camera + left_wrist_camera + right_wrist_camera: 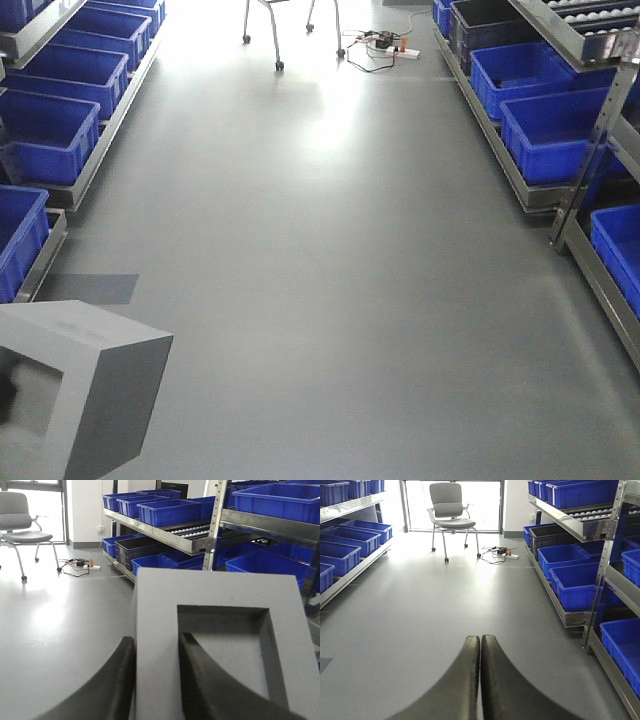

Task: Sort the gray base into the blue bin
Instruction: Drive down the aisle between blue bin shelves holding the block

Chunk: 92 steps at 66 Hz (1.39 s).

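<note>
Left hand clamps gray base; right hand pressed together, blue bins shelved.

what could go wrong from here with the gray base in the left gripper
The left gripper pinches just one wall of the gray base, with one finger inside its recess, so the block may pivot or slip while carried. The blue bins sit low beside a metal upright; the base might clip the upright or a rim going in.

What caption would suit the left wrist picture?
Left gripper clamps the gray base by its recess wall, shelves of blue bins behind.
</note>
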Tool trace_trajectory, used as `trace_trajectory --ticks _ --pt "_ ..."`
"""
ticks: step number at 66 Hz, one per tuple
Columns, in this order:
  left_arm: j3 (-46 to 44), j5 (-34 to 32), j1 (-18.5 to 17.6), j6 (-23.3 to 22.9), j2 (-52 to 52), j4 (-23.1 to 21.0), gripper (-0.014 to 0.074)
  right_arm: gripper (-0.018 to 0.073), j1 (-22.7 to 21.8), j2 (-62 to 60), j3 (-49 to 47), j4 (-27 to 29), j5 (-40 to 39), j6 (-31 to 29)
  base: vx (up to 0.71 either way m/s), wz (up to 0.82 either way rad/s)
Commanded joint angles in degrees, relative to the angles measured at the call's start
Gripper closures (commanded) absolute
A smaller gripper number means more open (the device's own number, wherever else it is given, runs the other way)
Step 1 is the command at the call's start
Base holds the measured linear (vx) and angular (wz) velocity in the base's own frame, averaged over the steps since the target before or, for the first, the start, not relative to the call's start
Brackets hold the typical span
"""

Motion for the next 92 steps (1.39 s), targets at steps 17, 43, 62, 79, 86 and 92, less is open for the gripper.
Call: trace_trajectory --ticks 17,43,62,79,86,92 --pt "-1.92 -6.48 -0.46 -0.31 0.52 -0.43 0.0602 0.0568 -0.26 -0.66 0.83 -0.35 -4.27 -0.31 0.46 0.03" --pt "-1.92 -6.48 -0.46 -0.31 0.52 -0.43 0.0602 0.0568 -0.26 -0.66 0.83 -0.35 -4.27 -0.31 0.45 0.02" --pt "-1.92 -6.48 -0.46 -0.31 0.52 -0.43 0.0602 0.0568 -0.26 -0.66 0.83 -0.35 -4.27 -0.31 0.43 -0.01" --pt "-1.92 -6.48 -0.46 -0.31 0.52 -0.43 0.0602 0.0568 -0.26 -0.66 0.83 -0.35 -4.27 -0.31 0.41 0.00" --pt "-1.92 -6.48 -0.46 -0.31 0.52 -0.43 0.0602 0.0568 -0.26 -0.66 0.83 -0.35 -4.27 -0.31 0.40 0.07" --pt "-1.92 -6.48 -0.46 -0.31 0.52 -0.43 0.0602 0.0568 -0.26 -0.66 0.83 -0.35 -4.27 -0.31 0.38 0.20"
